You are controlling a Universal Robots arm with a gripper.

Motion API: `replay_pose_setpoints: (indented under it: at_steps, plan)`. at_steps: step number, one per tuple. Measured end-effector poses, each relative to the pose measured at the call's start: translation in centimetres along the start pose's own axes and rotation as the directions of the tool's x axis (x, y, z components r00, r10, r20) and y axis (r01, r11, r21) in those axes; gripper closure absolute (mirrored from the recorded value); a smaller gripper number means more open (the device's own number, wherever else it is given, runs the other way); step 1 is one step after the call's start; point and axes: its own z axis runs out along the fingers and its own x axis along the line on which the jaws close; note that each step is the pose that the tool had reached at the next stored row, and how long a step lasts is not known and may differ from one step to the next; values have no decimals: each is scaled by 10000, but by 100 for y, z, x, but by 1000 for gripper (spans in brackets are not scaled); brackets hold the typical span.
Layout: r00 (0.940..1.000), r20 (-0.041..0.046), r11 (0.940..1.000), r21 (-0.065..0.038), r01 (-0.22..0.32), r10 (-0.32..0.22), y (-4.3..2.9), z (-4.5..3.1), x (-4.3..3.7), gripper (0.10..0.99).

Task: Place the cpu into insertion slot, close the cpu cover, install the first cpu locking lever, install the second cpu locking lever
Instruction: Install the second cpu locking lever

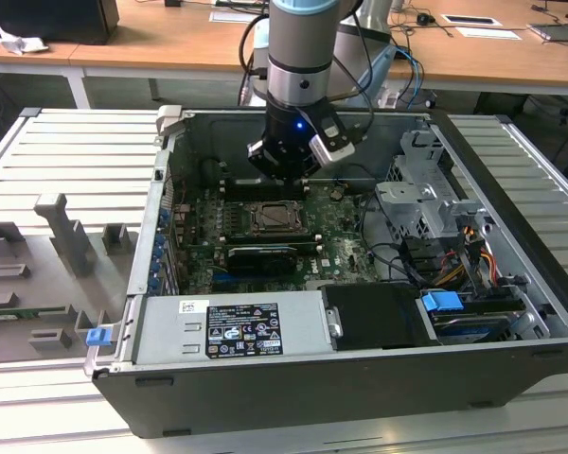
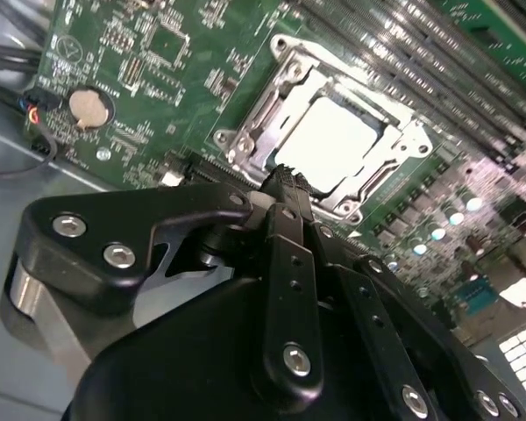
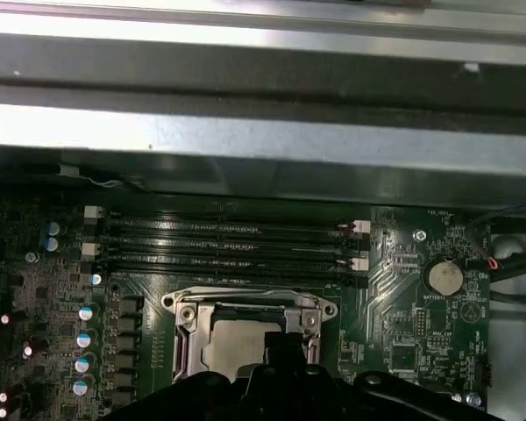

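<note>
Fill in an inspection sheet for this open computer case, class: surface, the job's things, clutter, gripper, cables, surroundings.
Surface: green motherboard inside an open computer case lying on a slatted metal table.
Job's things: cpu sits in the insertion slot; cpu cover lies down around it.
Clutter: grey fixture blocks on the exterior view's left; a coin cell on the board.
Gripper: gripper above the slot's edge, holding nothing visible.
Cables: bundled wires on the exterior view's right of the case.
Surroundings: wooden desks behind.
</note>
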Motion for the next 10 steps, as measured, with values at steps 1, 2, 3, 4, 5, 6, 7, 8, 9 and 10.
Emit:
replay_pose_setpoints:
  at_steps: [1,2,3,4,5,6,7,8,9,10]
  plan:
    - [10000,0,10000,0,0,0,-16,1,1,980]
    - [10000,0,10000,0,-1,1,-31,2,2,980]
    - [10000,0,10000,0,0,0,-43,3,2,980]
    - [10000,0,10000,0,0,0,-52,3,3,980]
    - [10000,1,10000,0,0,0,-60,2,3,980]
    - [10000,0,10000,0,-1,1,-65,2,4,980]
    - [10000,1,10000,0,-1,1,-68,2,4,980]
    - [10000,1,10000,1,-1,1,-69,0,4,980]
    - [10000,0,10000,3,-2,2,-69,-9,4,980]
    - [10000,0,10000,1,-1,1,-68,-26,3,980]
